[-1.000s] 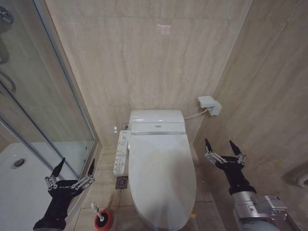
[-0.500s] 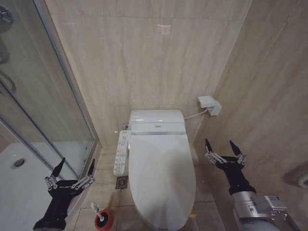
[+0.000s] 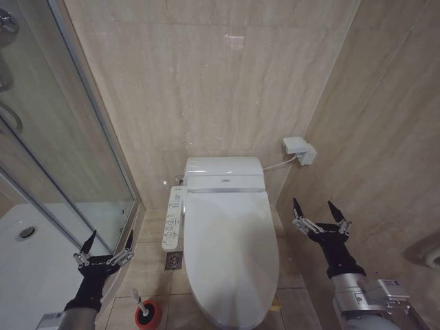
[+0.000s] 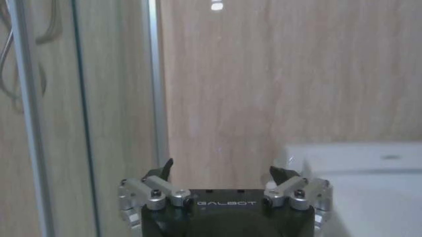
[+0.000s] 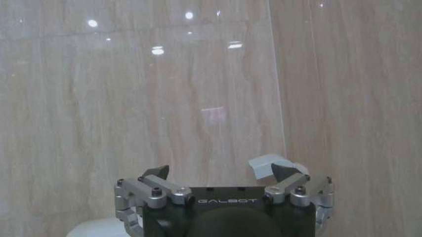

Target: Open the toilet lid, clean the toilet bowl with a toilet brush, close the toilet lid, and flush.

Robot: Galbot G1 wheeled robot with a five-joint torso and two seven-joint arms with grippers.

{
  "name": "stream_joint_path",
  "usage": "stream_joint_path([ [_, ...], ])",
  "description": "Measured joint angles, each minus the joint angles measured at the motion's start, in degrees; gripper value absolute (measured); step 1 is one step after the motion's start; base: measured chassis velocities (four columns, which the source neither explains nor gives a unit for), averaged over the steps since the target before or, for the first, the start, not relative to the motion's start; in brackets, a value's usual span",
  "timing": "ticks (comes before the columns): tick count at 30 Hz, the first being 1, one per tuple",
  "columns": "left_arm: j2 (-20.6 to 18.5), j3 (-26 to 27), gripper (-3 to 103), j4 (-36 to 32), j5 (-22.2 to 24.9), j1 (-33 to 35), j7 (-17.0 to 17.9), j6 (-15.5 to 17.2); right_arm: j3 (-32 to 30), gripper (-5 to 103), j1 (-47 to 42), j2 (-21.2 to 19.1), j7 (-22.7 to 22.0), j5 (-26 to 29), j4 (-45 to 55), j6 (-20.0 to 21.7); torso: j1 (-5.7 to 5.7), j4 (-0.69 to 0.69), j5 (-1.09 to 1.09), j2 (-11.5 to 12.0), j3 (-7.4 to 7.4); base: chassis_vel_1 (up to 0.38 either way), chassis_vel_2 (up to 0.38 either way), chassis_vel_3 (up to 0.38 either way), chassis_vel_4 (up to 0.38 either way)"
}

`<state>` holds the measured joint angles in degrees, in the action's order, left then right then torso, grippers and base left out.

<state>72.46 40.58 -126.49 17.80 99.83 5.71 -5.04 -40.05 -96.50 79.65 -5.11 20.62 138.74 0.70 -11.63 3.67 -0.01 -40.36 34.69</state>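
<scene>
1. On the far left, the glass shower door (image 3: pixel 82 151) and the white shower tray (image 3: pixel 34 261) fill that side in the head view.
2. The left gripper (image 3: pixel 108 242) hangs low beside the shower's edge, fingers spread apart and holding nothing. The left wrist view shows its fingertips (image 4: pixel 165 167) pointing at the beige wall, with the shower frame (image 4: pixel 153 89) just beside them.
3. Near the bottom edge, the toilet brush (image 3: pixel 139 302) stands in a red holder cup (image 3: pixel 148 316) on the floor, between the left arm and the toilet.
4. The toilet lid (image 3: pixel 230 258) lies shut over the bowl, a control panel (image 3: pixel 174 220) along its left side.
5. A white wall box (image 3: pixel 300 150) sits right of the tank; the right wrist view catches it (image 5: pixel 270 165) just beyond the fingers.
6. The right gripper (image 3: pixel 320 214) hovers right of the lid, fingers apart, empty.
</scene>
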Motion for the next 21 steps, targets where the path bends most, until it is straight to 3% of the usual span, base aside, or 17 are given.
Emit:
stream_joint_path([
  [5, -0.83, -0.75, 101, 7.93, 1.14, -5.83, 0.26, 0.37, 0.00, 100, 0.01, 0.00, 0.01, 0.02, -0.02, -0.02, 0.00, 0.00, 0.00, 0.00, 0.00, 0.000, 0.000, 0.000, 0.000],
  [6, -1.02, -0.93, 90, 9.88, 1.40, -7.21, 0.31, 0.45, 0.00, 100, 0.01, 0.00, 0.01, 0.02, -0.02, -0.02, 0.00, 0.00, 0.00, 0.00, 0.00, 0.000, 0.000, 0.000, 0.000],
  [13, -1.99, -1.82, 90, 19.29, 2.72, -14.14, 0.61, 0.91, 0.00, 100, 0.01, 0.00, -0.01, 0.03, -0.03, -0.03, 0.00, 0.00, 0.00, 0.00, 0.00, 0.000, 0.000, 0.000, 0.000],
  [14, -2.16, -1.99, 96, 20.86, 2.94, -15.26, 0.65, 0.97, 0.00, 100, 0.01, -0.01, 0.01, 0.03, -0.03, -0.03, 0.00, 0.00, 0.00, 0.00, 0.00, 0.000, 0.000, 0.000, 0.000],
  [17, -2.68, -2.46, 96, 26.07, 3.67, -19.13, 0.84, 1.22, 0.00, 100, 0.02, -0.01, -0.02, 0.04, -0.03, -0.03, 0.00, 0.01, 0.00, 0.00, 0.00, 0.000, 0.000, 0.000, 0.000],
  [21, -2.91, -2.75, 97, 27.28, 4.02, -20.18, 0.84, 1.27, 0.00, 100, 0.01, -0.01, 0.00, 0.04, -0.03, -0.03, 0.00, -0.03, 0.01, 0.00, 0.01, 0.000, 0.000, 0.000, 0.000],
])
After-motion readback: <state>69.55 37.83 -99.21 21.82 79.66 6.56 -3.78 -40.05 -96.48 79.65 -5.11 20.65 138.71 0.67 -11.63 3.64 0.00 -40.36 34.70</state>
